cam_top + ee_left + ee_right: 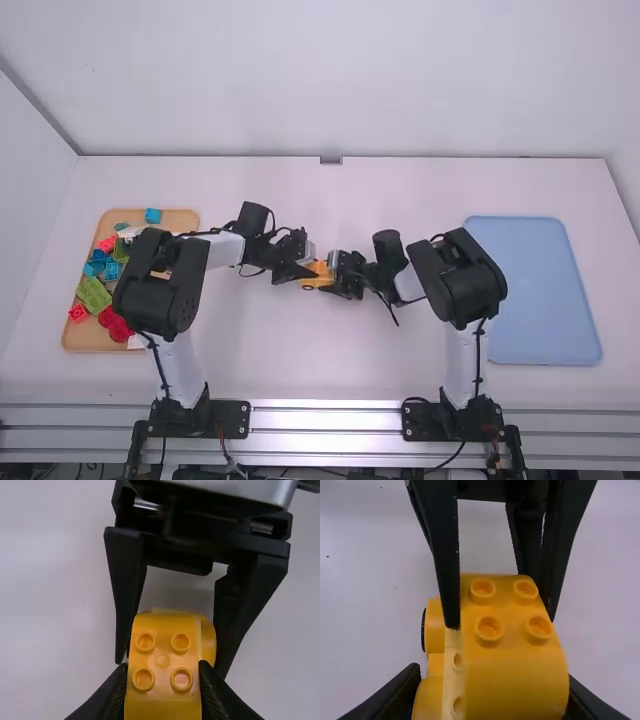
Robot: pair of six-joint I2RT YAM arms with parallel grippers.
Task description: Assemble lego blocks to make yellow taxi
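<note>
The studded yellow block (507,635) sits against the wheeled yellow body (435,630) over the middle of the worktop (330,370). The left tool (162,672) is closed on the block, the right tool (492,675) around the body. Joining them seems in hand; next, likely, align, then press evenly.

left tool (309,273), right tool (336,280) bar table (325,355) middle; far side passable

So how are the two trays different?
The left tray is tan, but the right tray is light blue. Colourful blocks sit in the left tray, while the right tray shows its plain blue surface. Both are flat, with rounded corners.
</note>
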